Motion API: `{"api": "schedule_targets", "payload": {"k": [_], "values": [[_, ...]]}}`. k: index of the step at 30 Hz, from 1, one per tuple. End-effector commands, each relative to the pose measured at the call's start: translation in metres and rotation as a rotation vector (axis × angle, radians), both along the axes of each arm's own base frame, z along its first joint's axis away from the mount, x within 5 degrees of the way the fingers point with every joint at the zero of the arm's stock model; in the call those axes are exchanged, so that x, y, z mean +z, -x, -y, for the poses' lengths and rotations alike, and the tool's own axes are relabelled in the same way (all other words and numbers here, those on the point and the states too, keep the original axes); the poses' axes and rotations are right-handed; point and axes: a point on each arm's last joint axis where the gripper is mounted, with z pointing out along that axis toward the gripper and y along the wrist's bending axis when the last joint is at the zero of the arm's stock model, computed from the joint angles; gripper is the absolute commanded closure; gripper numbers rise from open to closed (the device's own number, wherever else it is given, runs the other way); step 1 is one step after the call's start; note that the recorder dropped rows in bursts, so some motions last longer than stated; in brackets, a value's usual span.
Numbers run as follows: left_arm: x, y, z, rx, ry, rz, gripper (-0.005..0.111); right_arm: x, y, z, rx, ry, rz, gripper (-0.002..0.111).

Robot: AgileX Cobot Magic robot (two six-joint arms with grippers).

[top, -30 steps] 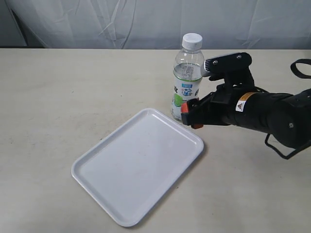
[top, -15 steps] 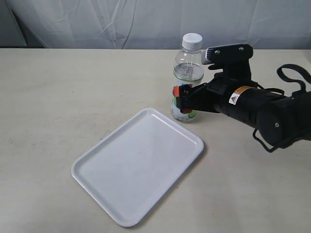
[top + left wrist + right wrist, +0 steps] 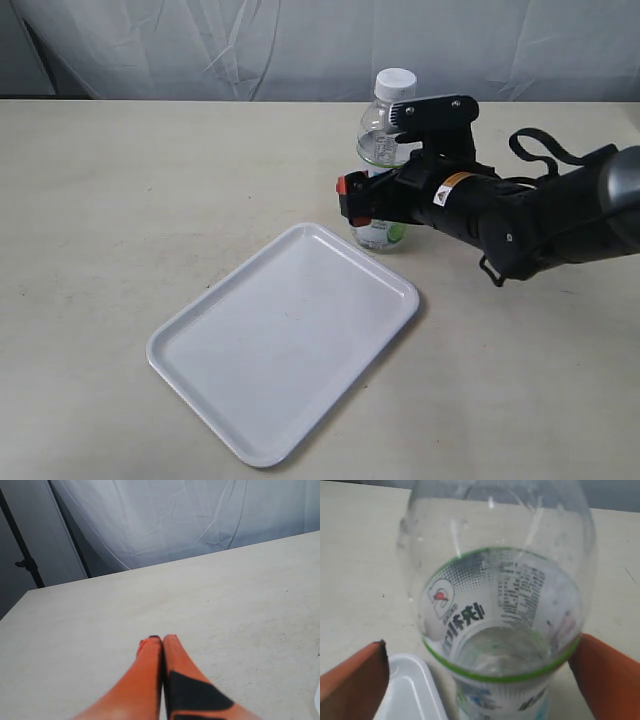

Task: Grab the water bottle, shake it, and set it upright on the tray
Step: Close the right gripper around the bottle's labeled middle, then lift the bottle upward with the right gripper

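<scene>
Beside a corner of the tray [image 3: 280,340], upright water bottle [image 3: 383,140] inside the spread right hand [image 3: 365,197]; left hand [image 3: 161,639] pressed together.

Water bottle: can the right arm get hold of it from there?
Probably yes: its open jaws stand on either side of the water bottle, nothing else between them, and the tray lies clear beside it.

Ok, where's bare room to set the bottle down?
The tray is bare all over. The table left of the tray is open too. It's crowded only past the tray's far edge, where the right tool straddles the bottle.
</scene>
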Motion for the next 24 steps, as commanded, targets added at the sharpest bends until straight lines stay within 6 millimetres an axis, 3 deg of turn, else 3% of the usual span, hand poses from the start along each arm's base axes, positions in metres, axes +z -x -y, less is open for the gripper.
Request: {"api": "schedule_targets", "payload": {"k": [1,4,7,16,20,24], "values": [[-0.001,0.000,0.000,-0.002,0.007,-0.001,0.106,-0.004,-0.007,-0.005,-0.002,-0.005,0.014,0.015],[-0.001,0.000,0.000,-0.002,0.007,-0.001,0.106,-0.005,-0.009,-0.006,-0.002,-0.006,0.017,0.026],[-0.001,0.000,0.000,-0.002,0.007,-0.001,0.106,-0.006,-0.010,-0.006,-0.005,-0.013,0.032,0.053],[-0.001,0.000,0.000,-0.002,0.007,-0.001,0.106,-0.017,-0.009,-0.006,-0.005,0.013,-0.013,0.109],[-0.001,0.000,0.000,-0.002,0.007,-0.001,0.106,-0.013,-0.008,-0.006,-0.003,0.011,-0.010,0.109],[-0.001,0.000,0.000,-0.002,0.007,-0.001,0.106,0.010,-0.005,-0.004,0.005,-0.008,0.007,0.109]]}}
